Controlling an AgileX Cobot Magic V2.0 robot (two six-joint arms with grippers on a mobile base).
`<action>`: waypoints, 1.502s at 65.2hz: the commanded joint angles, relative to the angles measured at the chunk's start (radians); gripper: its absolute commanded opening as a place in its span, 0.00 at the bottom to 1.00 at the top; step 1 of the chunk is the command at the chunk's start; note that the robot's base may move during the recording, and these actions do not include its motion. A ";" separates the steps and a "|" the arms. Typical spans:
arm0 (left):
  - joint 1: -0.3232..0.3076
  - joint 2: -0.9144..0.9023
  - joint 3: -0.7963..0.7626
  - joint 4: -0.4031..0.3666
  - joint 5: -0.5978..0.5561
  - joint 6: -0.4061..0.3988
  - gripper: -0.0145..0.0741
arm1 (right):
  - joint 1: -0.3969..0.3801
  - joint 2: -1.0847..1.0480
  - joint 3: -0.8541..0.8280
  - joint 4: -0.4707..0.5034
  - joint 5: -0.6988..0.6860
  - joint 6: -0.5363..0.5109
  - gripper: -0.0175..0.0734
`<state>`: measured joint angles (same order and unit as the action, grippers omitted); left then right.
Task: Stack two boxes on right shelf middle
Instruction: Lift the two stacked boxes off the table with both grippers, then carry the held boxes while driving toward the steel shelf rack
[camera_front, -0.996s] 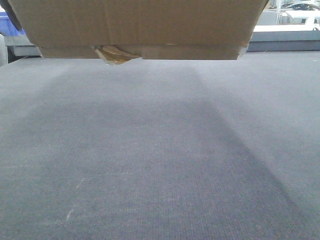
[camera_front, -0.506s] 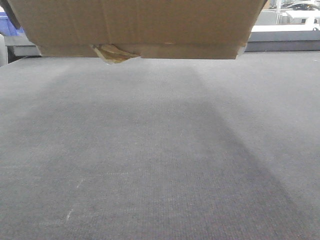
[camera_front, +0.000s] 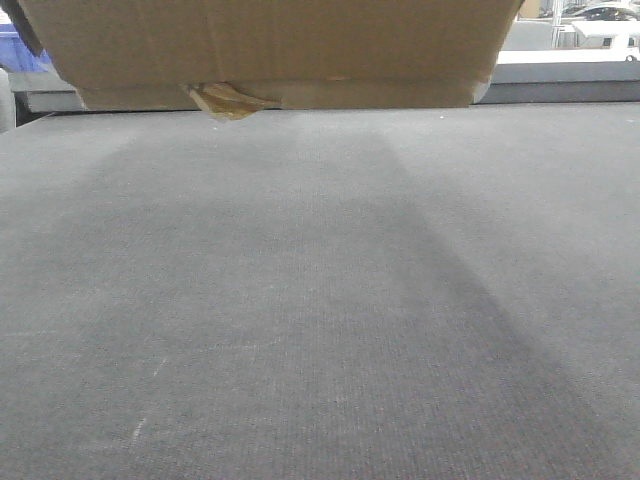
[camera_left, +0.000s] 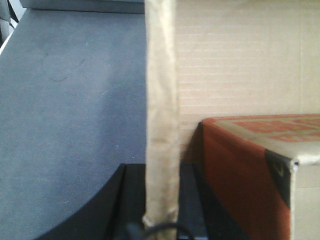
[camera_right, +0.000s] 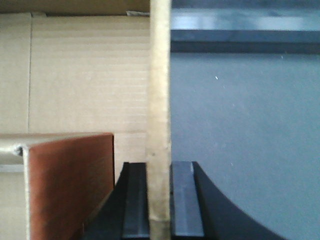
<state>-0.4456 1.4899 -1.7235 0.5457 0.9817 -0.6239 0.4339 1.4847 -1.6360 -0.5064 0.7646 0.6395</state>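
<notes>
- A cardboard box (camera_front: 270, 40) hangs at the top of the front view, clear of the grey carpet (camera_front: 320, 300) below it.
- A scrap of torn tape (camera_front: 225, 100) dangles from its lower front edge.
- The left gripper (camera_left: 161, 220) grasps the box's thin side wall, which stands edge-on between its black fingers.
- The right gripper (camera_right: 160, 200) clamps the opposite wall in the same way, with a black finger (camera_right: 135, 200) pressed against each face.
- Both wrist views show a red-brown box (camera_left: 235, 170) just beside the gripped wall.
- A blue bin (camera_front: 20, 48) shows behind the box at far left, and a pale ledge (camera_front: 565, 72) at far right.
</notes>
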 joint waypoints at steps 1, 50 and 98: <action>0.003 -0.020 -0.013 0.022 -0.033 0.002 0.04 | -0.007 -0.007 -0.016 -0.037 -0.089 -0.005 0.03; 0.003 -0.020 -0.013 0.022 -0.033 0.002 0.04 | -0.007 -0.007 -0.016 -0.037 -0.323 -0.005 0.03; 0.003 -0.020 -0.013 0.024 -0.033 0.002 0.04 | -0.007 -0.007 -0.016 -0.037 -0.324 -0.005 0.03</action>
<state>-0.4384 1.4756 -1.7281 0.5706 0.9957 -0.6256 0.4234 1.4919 -1.6360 -0.5433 0.5370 0.6298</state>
